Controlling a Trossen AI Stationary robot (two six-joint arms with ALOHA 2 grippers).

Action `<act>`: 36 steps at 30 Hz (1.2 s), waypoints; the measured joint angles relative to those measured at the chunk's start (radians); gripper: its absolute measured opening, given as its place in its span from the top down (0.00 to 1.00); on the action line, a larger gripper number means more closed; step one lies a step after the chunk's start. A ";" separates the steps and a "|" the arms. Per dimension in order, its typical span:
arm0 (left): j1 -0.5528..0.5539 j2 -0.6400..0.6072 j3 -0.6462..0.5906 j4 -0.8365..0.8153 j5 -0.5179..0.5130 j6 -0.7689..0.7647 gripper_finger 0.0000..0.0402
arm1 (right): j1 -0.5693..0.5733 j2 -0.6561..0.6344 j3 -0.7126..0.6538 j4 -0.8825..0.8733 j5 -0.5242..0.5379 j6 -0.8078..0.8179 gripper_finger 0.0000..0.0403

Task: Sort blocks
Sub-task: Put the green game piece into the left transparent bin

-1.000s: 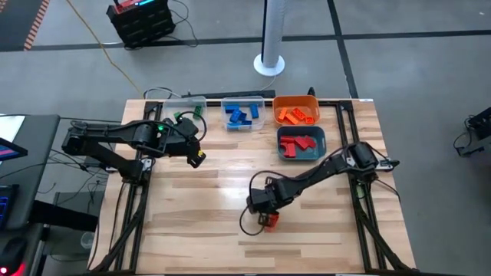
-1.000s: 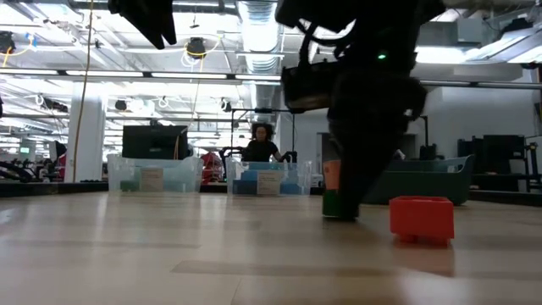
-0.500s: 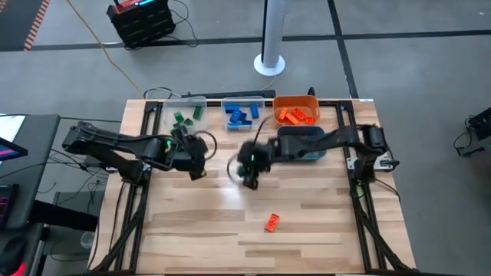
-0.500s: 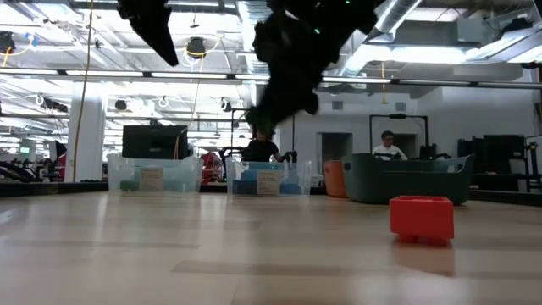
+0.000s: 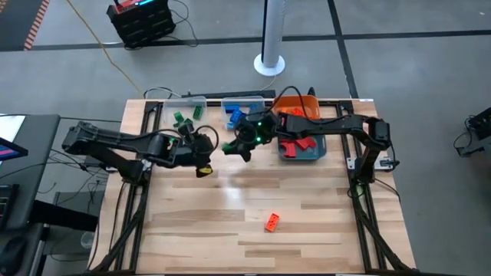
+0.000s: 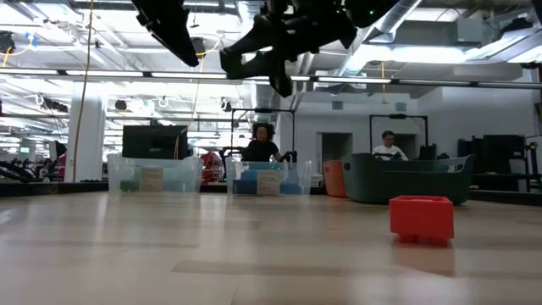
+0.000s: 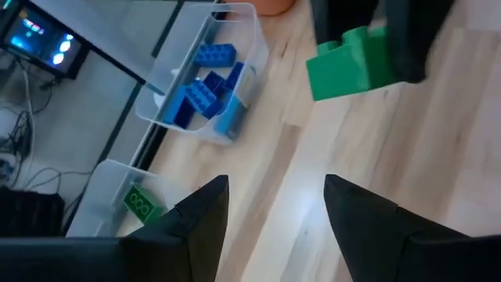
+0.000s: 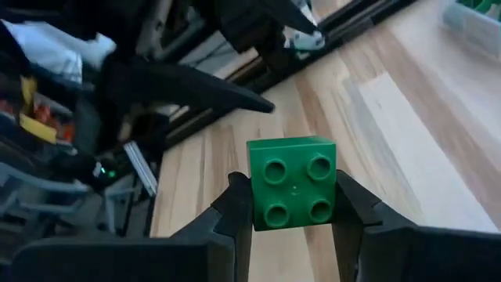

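My right gripper [image 8: 293, 223] is shut on a green four-stud block [image 8: 293, 192] and hangs high over the table's middle [image 5: 232, 147], near the bins. The left wrist view also shows that block [image 7: 348, 64] in the air. My left gripper [image 5: 204, 159] hovers just left of it, open [image 7: 274, 211], with nothing between its fingers. An orange block [image 5: 271, 222] lies upside down on the table toward the near edge; in the low view it [image 6: 422, 219] rests flat on the wood. My right gripper pinches the green block by two opposite side walls [image 8: 255, 196] between its two fingers, studs toward the wrist camera. The fingers reach from the table's right, slanting slightly down. The block is lifted well clear of the table.
Along the far edge stand a clear bin with green blocks [image 5: 186, 113], a clear bin with blue blocks [image 5: 242, 115], an orange bin [image 5: 295, 107] and a teal bin with red blocks [image 5: 303, 146]. Bare wood stretches across the near half. People show beyond the table.
My right gripper has risen from beside the orange block, taking the green block up clear of the table, and swung toward the far edge and the left, tipping from steeply down to nearly level. The orange block stays. My left gripper has sunk a little and rolled.
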 joint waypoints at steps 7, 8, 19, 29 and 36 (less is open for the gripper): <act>0.032 0.000 0.000 0.088 0.000 0.159 0.36 | -0.005 0.000 0.000 0.076 -0.019 0.067 0.70; 0.034 0.000 0.000 0.100 0.000 0.197 0.34 | -0.007 0.000 0.000 0.082 -0.035 0.068 0.70; 0.035 0.000 0.000 0.317 0.166 0.602 0.29 | -0.050 0.000 0.000 0.090 -0.297 0.115 0.70; 0.035 0.000 0.000 0.474 0.432 0.578 0.36 | -0.072 0.000 0.000 0.089 -0.622 0.071 0.70; 0.039 0.000 0.000 0.541 0.537 0.465 0.40 | -0.047 0.000 0.000 0.094 -0.759 0.050 0.70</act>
